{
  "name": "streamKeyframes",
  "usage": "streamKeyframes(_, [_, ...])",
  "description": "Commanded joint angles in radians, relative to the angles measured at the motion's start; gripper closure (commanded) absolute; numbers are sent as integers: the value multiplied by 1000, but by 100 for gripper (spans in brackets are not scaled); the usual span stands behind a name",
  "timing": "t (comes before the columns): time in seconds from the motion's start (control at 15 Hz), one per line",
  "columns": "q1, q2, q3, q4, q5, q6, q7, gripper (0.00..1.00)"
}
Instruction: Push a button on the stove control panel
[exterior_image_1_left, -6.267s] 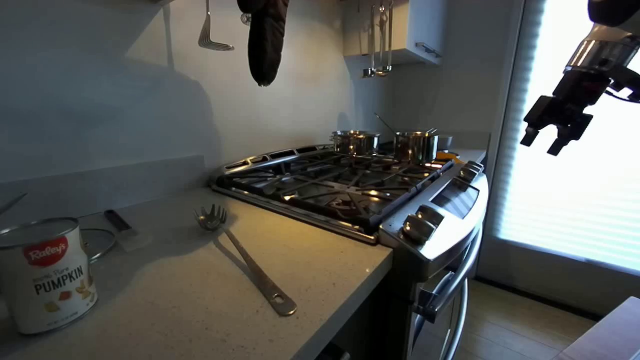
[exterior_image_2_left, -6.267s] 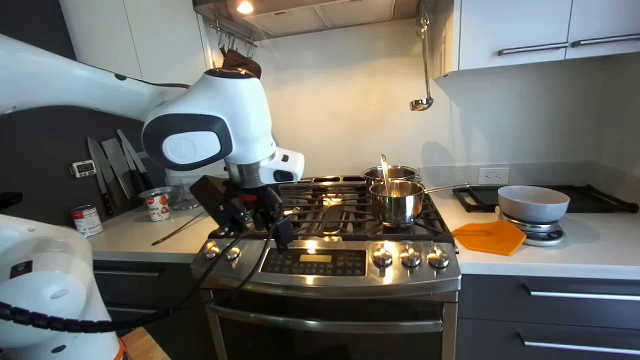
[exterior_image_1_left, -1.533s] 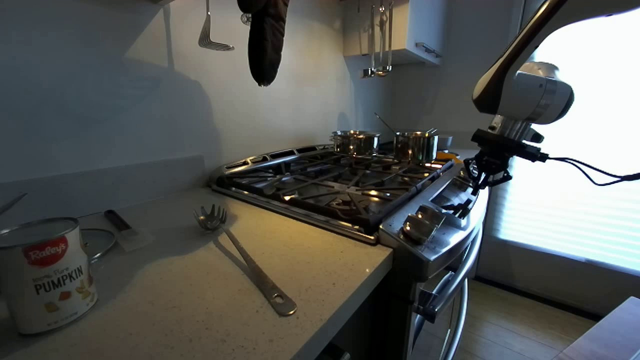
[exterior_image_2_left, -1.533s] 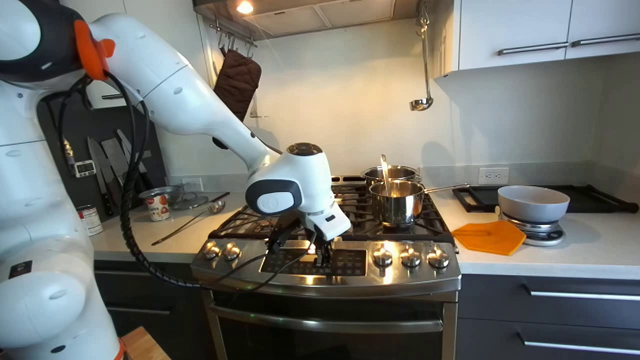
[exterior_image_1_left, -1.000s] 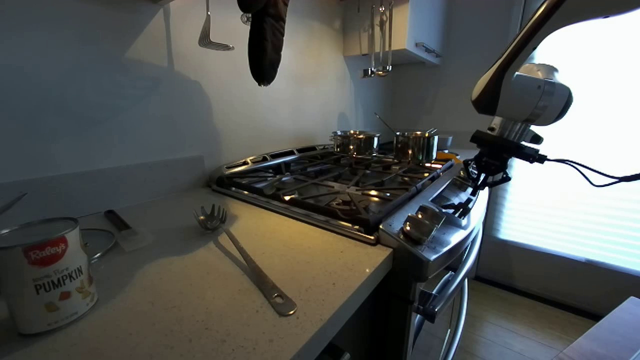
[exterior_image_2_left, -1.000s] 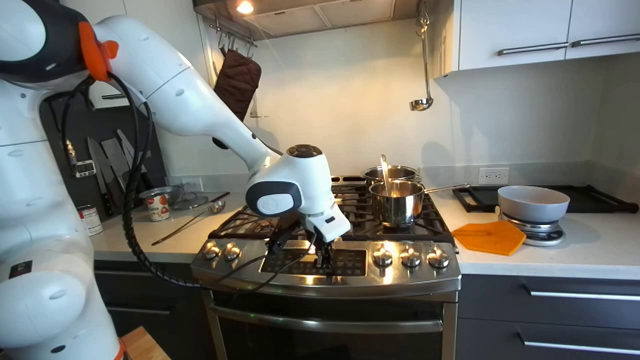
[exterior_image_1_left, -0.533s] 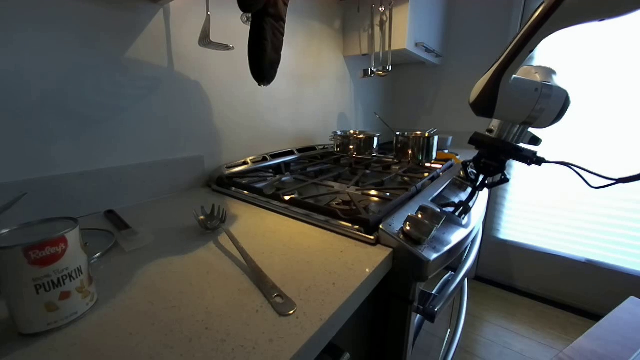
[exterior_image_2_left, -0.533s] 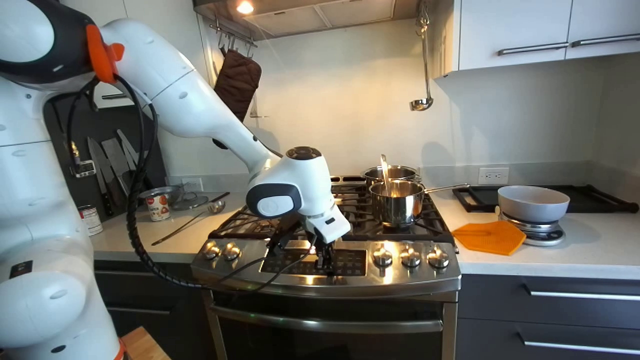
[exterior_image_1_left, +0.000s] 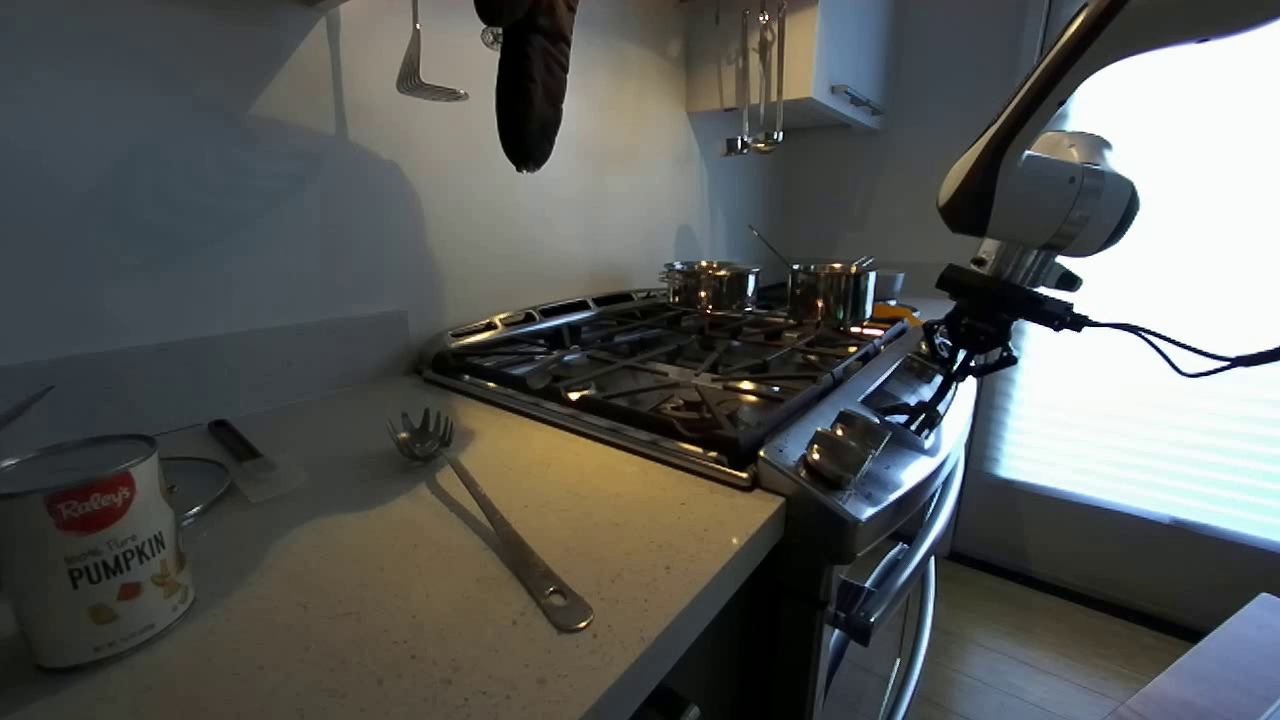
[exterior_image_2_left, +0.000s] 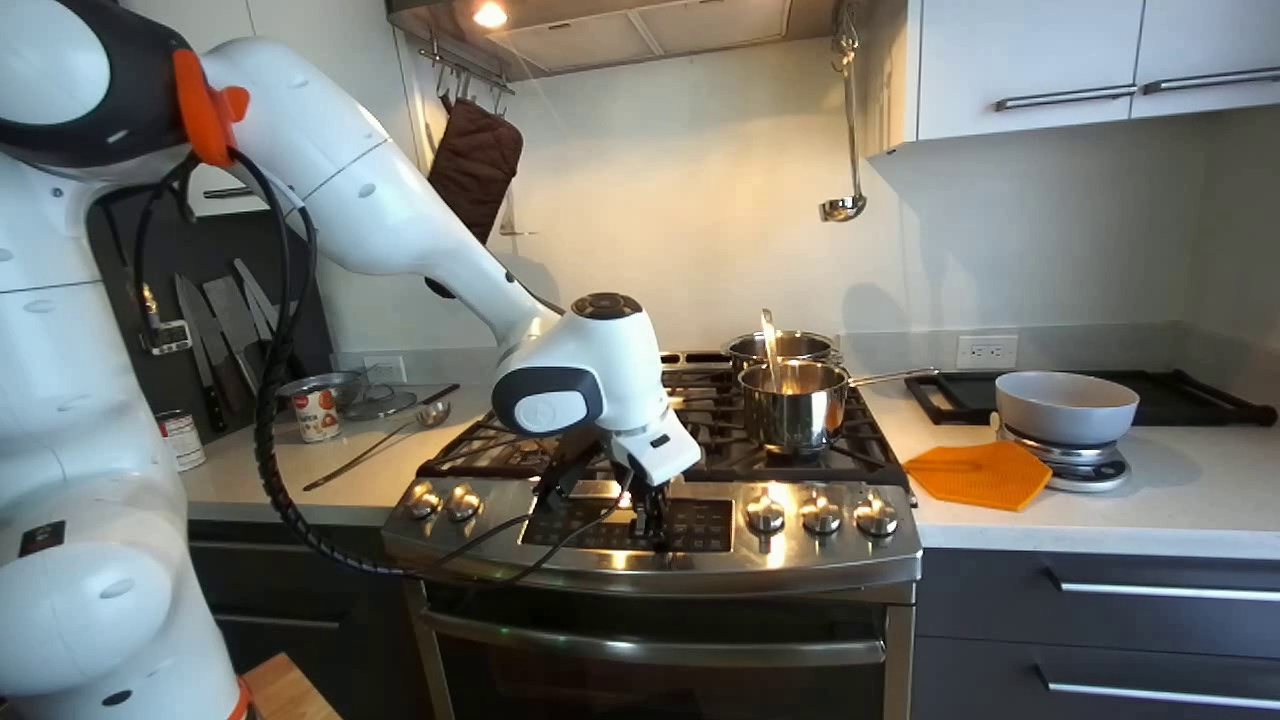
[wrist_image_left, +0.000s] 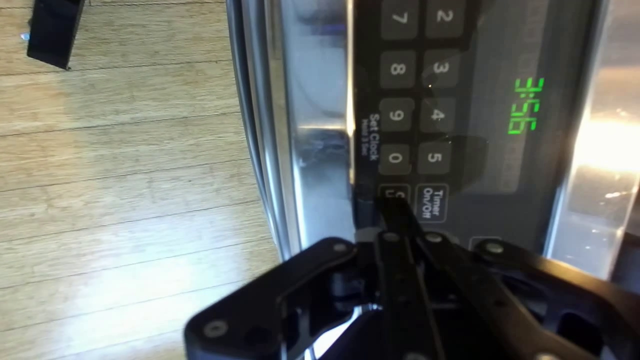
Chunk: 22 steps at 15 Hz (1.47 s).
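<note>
The gripper (wrist_image_left: 395, 206) was clenched, its fingers together at the tips. It pointed down at the control panel (wrist_image_left: 492, 212); in the wrist view the tips partly hid a button (wrist_image_left: 393, 191) just beside the Timer On/Off key (wrist_image_left: 431, 202). Whether they touched it, I could not tell. Number keys (wrist_image_left: 396, 116) ran on from there, alongside the green clock display (wrist_image_left: 525, 106) reading 3:56. In an exterior view, steel knobs (exterior_image_2_left: 765, 512) flanked the panel.
</note>
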<state>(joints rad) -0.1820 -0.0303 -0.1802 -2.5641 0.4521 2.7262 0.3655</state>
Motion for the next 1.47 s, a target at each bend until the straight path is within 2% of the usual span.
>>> streamKeyframes(0.0, [18, 47, 17, 11, 10, 28, 14, 100])
streamKeyframes(0.4, [-10, -78, 1, -53, -136, -17, 98, 100])
streamKeyframes(0.73, [-48, -264, 23, -152, -302, -55, 117, 100])
streamKeyframes(0.8, [-54, -315, 27, -173, -336, -119, 71, 74])
streamKeyframes(0.87, [-48, -361, 26, -185, -340, -193, 22, 73])
streamKeyframes(0.93, [-54, -406, 35, -205, -366, -254, 8, 68])
streamKeyframes(1.13, [-61, -531, 53, -242, -427, -447, -78, 44])
streamKeyframes(1.2, [-63, -521, 58, -181, -453, -525, -108, 37])
streamKeyframes(1.4, [-81, -644, 72, -194, -556, -660, -203, 15])
